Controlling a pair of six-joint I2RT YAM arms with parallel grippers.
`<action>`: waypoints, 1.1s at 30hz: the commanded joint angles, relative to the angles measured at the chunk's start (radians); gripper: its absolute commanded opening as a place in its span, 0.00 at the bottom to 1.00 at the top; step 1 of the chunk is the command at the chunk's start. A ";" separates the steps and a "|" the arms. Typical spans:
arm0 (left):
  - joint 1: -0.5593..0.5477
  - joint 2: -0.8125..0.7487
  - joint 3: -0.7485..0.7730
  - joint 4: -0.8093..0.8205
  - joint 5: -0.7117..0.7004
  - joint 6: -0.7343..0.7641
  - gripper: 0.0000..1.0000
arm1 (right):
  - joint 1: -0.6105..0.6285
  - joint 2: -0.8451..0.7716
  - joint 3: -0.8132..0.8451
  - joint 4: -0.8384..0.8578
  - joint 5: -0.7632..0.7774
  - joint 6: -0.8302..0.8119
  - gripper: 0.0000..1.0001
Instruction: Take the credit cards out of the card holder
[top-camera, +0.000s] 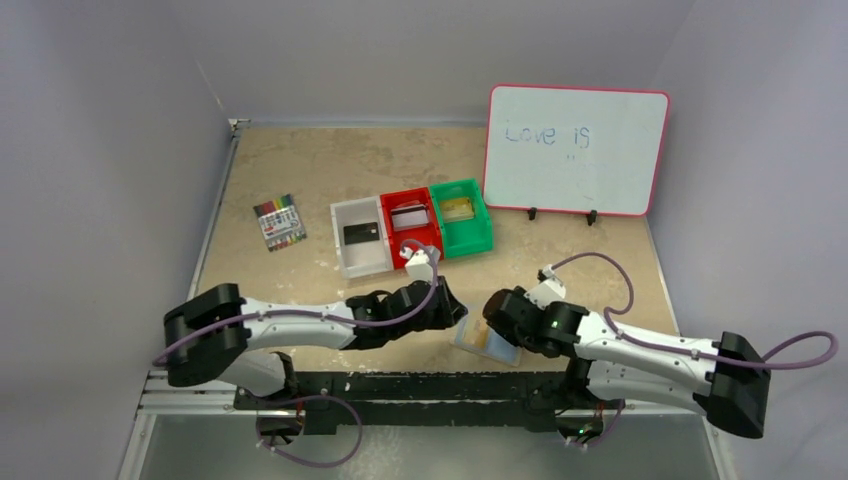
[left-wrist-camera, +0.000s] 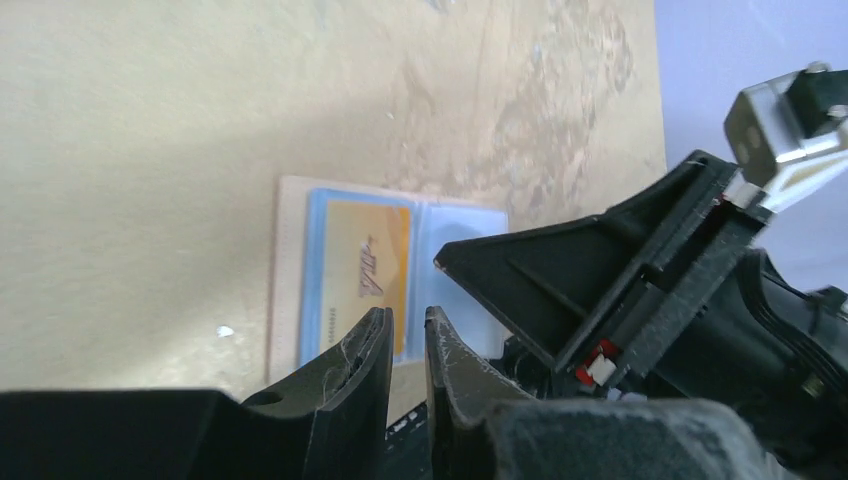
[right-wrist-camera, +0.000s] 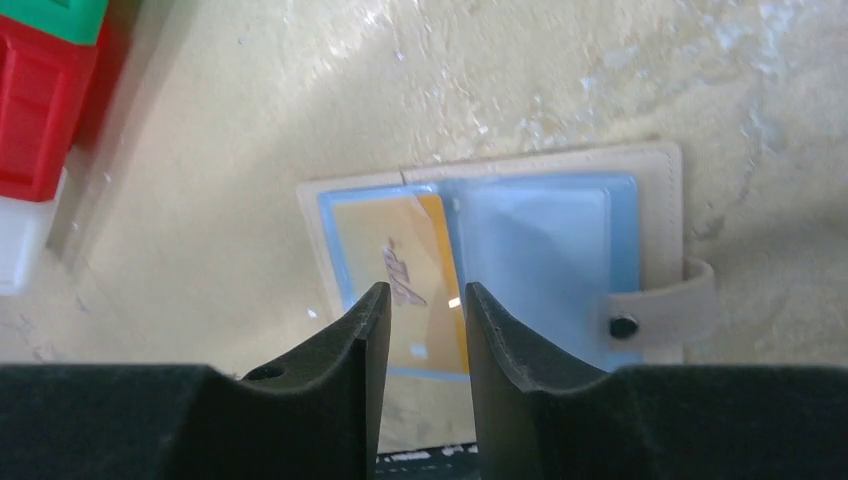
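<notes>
overhanging card holder (right-wrist-camera: 560, 250), right hand (right-wrist-camera: 425, 292), bins (top-camera: 410, 232) behind

The card holder (right-wrist-camera: 520, 250) is beige outside and pale silvery blue inside. Its 9 o'clock pocket shows a gold card (right-wrist-camera: 400, 250) with dark script. The table (top-camera: 350, 160) is mottled tan. At 11 o'clock from the holder, a white bin (top-camera: 340, 240) holds a black card (top-camera: 362, 233), a red bin (top-camera: 405, 195) a silver-grey card (top-camera: 408, 217), a green bin (top-camera: 465, 243) a tan card (top-camera: 459, 208). The marker pack (top-camera: 279, 222) is multicoloured stripes. The whiteboard (top-camera: 575, 150) has a red frame and blue writing.
</notes>
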 joint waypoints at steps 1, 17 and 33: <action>0.003 -0.130 -0.022 -0.153 -0.204 0.043 0.19 | -0.115 0.020 -0.001 0.198 -0.074 -0.253 0.37; 0.006 -0.138 -0.027 -0.180 -0.187 0.079 0.26 | -0.203 0.041 -0.094 0.327 -0.209 -0.301 0.35; 0.009 -0.134 -0.025 -0.180 -0.186 0.079 0.26 | -0.203 0.119 -0.076 0.288 -0.229 -0.345 0.39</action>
